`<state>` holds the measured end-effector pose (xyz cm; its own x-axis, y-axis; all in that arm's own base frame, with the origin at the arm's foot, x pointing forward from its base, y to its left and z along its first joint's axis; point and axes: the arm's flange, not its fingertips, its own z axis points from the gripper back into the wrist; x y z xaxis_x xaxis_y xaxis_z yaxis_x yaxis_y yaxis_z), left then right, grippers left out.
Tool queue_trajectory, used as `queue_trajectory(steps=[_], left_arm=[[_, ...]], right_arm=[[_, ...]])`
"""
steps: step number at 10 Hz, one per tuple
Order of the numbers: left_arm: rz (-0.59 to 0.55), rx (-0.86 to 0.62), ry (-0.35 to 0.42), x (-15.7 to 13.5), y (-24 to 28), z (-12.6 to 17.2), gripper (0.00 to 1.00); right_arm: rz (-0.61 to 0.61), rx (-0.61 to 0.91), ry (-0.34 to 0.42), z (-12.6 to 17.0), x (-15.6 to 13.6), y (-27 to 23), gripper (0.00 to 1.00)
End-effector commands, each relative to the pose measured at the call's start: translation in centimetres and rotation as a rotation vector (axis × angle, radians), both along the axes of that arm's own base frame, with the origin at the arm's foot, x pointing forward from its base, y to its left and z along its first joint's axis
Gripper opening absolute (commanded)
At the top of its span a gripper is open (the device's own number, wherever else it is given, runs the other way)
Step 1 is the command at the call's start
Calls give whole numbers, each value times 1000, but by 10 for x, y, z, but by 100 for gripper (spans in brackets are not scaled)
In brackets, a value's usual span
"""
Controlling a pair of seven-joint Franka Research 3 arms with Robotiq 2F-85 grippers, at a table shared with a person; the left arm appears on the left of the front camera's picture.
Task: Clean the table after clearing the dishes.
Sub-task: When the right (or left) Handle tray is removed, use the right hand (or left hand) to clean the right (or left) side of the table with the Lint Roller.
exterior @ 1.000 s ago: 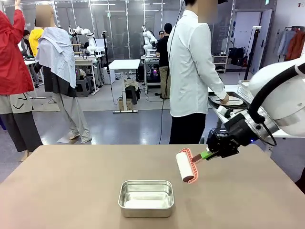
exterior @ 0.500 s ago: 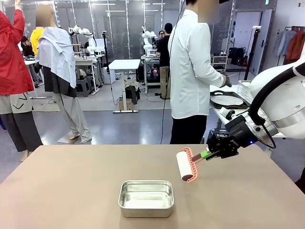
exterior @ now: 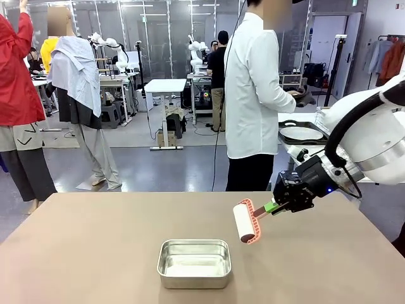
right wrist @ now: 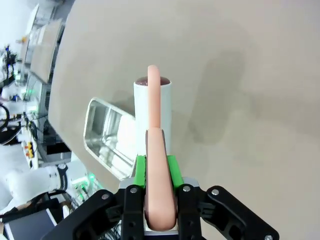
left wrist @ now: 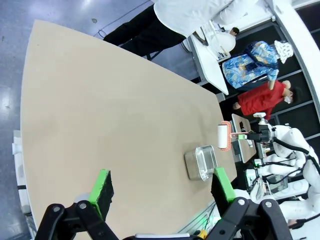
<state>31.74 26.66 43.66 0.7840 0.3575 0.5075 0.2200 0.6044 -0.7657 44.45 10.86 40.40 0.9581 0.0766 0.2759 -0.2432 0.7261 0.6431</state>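
**Desk:** Right pincer (exterior: 273, 206) clamped on the salmon-pink plastic handle of a white lint roller (exterior: 243, 223), poised over the matte brownish-taupe counter (exterior: 95, 253). Left pincer (left wrist: 162, 186) spread wide, holding nothing. Hazards?

**Field:** Could clip the shallow rectangular steel pan (exterior: 190, 280) close by on a sweep, or twist in the grip if pressed unevenly. Pan looks empty. Round white plate on dark tray (exterior: 302, 133) off on the side table, far right.

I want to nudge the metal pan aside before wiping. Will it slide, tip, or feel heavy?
The pan looks thin-walled and shallow, so probably light. Its flat base rests on the smooth table, so it should slide, not roll. Low and wide, it seems unlikely to tip unless pushed high on the rim.
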Motion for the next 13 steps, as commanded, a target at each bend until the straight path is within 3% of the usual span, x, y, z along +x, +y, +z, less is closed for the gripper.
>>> queue_trajectory(steps=[1,4,6,8,13], left_arm=[[-8,-4,13,-1,4,4,100],[-8,-4,13,-1,4,4,100],[-8,-4,13,-1,4,4,100],[-8,-4,13,-1,4,4,100],[-8,-4,13,-1,4,4,100]], right_arm=[[-80,-48,49,-12,24,14,21],[-123,-68,136,-20,47,14,21],[-137,-182,251,-37,68,-4,21],[-138,-166,342,-51,84,-27,21],[-283,-302,355,-63,73,-108,21]])
